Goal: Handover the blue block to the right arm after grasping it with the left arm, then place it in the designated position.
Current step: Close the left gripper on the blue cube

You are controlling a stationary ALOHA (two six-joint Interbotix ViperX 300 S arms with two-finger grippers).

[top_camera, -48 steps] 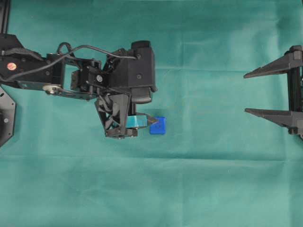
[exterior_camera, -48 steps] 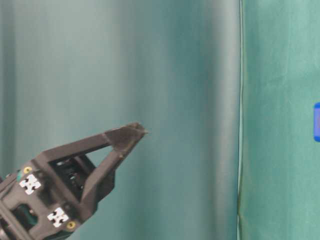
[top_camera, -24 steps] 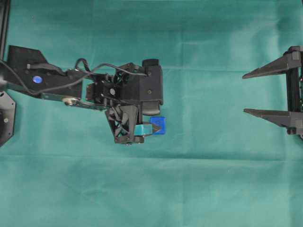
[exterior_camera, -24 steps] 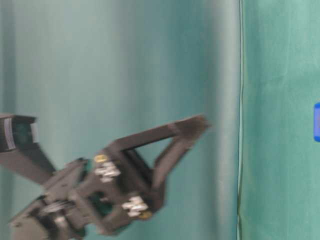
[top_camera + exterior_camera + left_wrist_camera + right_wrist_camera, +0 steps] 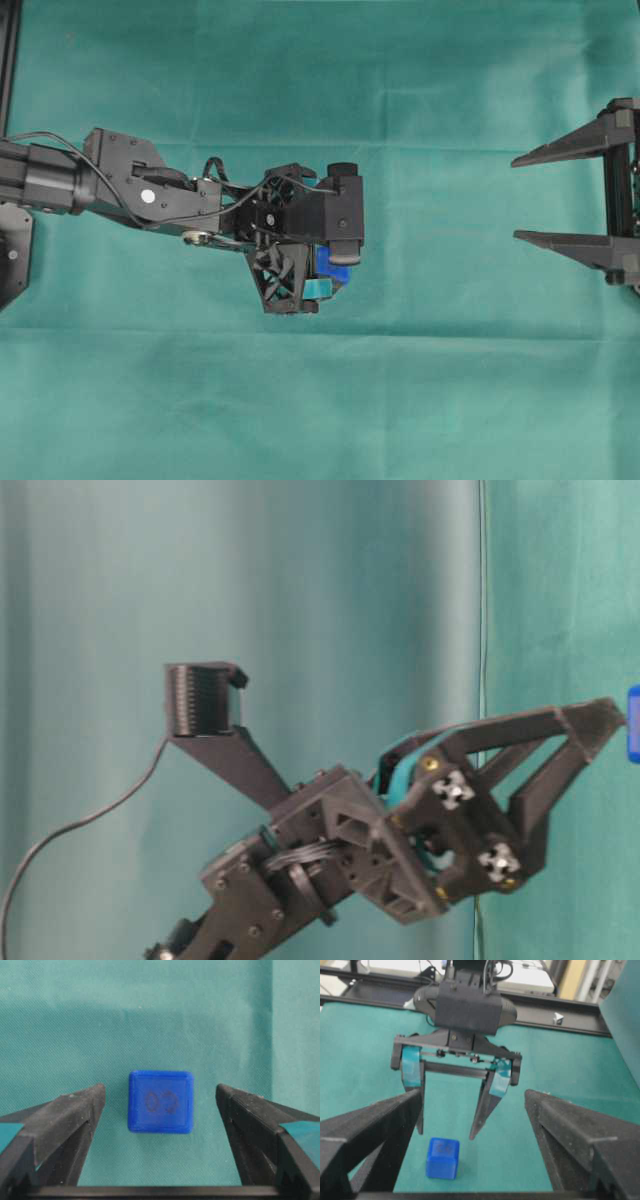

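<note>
your left gripper [image 5: 160,1110] stands wide open over the blue block [image 5: 160,1101], and in the left wrist view the block sits on the green cloth [image 5: 150,1010] right between the two black fingers [image 5: 70,1115], with a clear gap of cloth on each side, so nothing is touching it. the block's top face carries a faint embossed mark (it reads like two rounded figures, too soft to make out). from overhead you see the left arm [image 5: 150,195] reaching across from the left edge, its gripper head covering part of the block [image 5: 326,263], with a good patch of blue and a teal pad showing beneath it. the right wrist view looks back at that gripper [image 5: 447,1132]: its teal-padded fingers point down at the cloth just behind the block [image 5: 442,1158], tips low and spread apart. your right gripper [image 5: 520,197] sits at the right edge of the overhead view, well apart from the block, its plain black fingers spread wide and holding nothing.
</note>
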